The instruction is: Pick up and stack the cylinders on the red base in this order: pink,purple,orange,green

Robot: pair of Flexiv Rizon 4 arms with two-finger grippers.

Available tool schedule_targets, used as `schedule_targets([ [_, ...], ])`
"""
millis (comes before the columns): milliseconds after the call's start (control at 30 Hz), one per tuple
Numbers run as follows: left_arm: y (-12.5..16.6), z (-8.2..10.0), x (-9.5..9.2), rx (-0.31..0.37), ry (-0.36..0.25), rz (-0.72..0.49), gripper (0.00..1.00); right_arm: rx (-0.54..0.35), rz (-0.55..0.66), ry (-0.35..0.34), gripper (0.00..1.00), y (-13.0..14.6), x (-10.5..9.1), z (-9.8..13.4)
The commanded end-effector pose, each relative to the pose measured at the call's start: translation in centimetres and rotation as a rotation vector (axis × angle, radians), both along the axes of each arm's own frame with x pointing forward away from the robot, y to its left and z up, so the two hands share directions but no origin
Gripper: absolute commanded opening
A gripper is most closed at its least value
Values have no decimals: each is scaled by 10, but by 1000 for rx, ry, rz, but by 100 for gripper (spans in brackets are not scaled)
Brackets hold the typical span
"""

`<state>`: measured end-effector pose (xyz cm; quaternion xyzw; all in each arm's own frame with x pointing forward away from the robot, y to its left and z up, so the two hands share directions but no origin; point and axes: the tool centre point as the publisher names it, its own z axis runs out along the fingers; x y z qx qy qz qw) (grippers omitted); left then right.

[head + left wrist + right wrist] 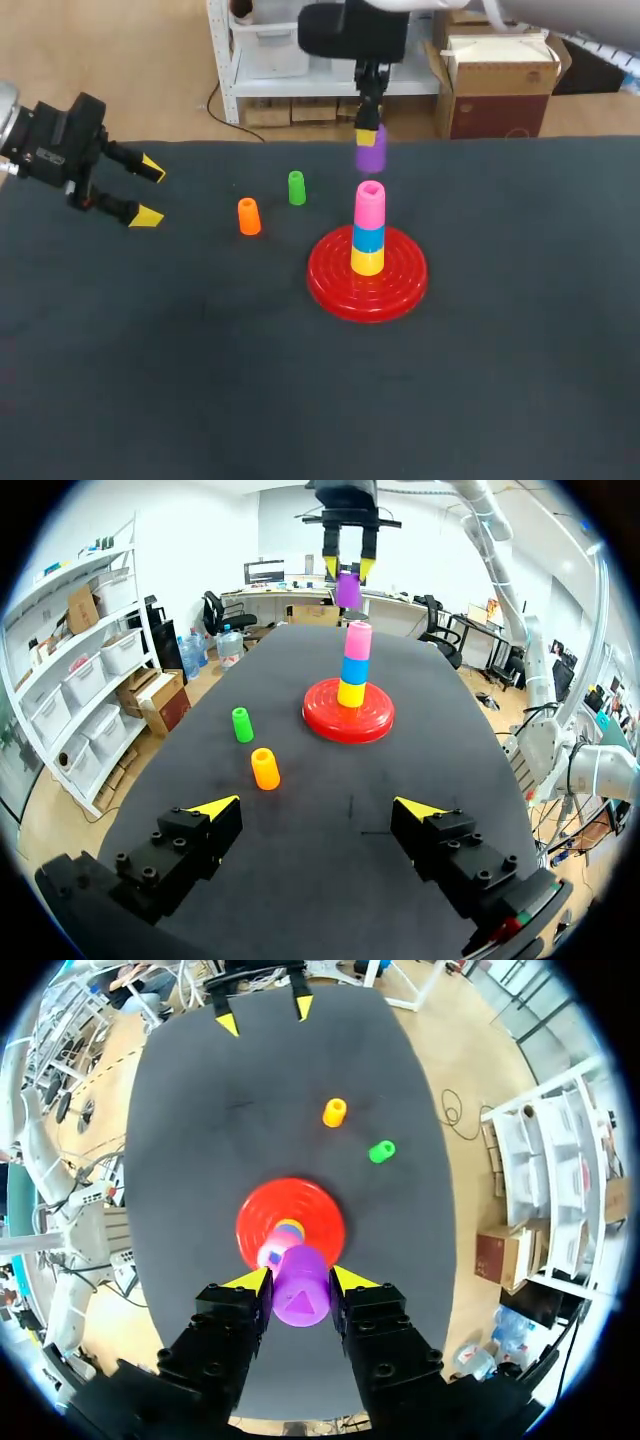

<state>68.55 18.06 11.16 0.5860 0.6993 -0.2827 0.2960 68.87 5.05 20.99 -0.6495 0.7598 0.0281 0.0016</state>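
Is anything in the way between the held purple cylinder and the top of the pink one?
Nothing visible. The purple cylinder, in the right gripper, hangs above the pink cylinder with open air between; the orange cylinder and green cylinder stand aside.

The red base [328,284] is a round, ridged disc and lies flat on the dark worktop. On its middle stand three cylinders, one upon the other: a yellow cylinder [367,263] at the bottom, a blue cylinder [368,239] on it, and the pink cylinder [369,204] on top, upright with its open end up. The purple cylinder [372,151] hangs in the air just above the pink one, apart from it, held from two sides between the fingers [352,1280] of the right arm. The orange cylinder [248,216] and the green cylinder [296,188] stand upright on the worktop to the left of the base, near each other but not touching, the green one farther back.
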Motion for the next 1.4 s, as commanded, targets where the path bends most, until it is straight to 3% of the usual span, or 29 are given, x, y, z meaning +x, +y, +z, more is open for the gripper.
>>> schedule_targets([
  [33, 0, -1, -1, -2, -5, 2, 100, 8, 2, -16, 0, 1, -15, -6],
  [367, 0, -1, -1, -2, -5, 2, 100, -6, 3, 10, 0, -3, -33, -16],
  [933, 0, -1, -1, -2, -5, 2, 100, -14, 49, 6, 0, 1, -7, -26],
  [1300, 0, -1, -1, -2, -5, 2, 100, -19, 54, 79, 0, 0, -19, -56],
  [1400, 0, -1, -1, -2, -5, 2, 100, -6, 29, 57, 0, -2, -20, -53],
])
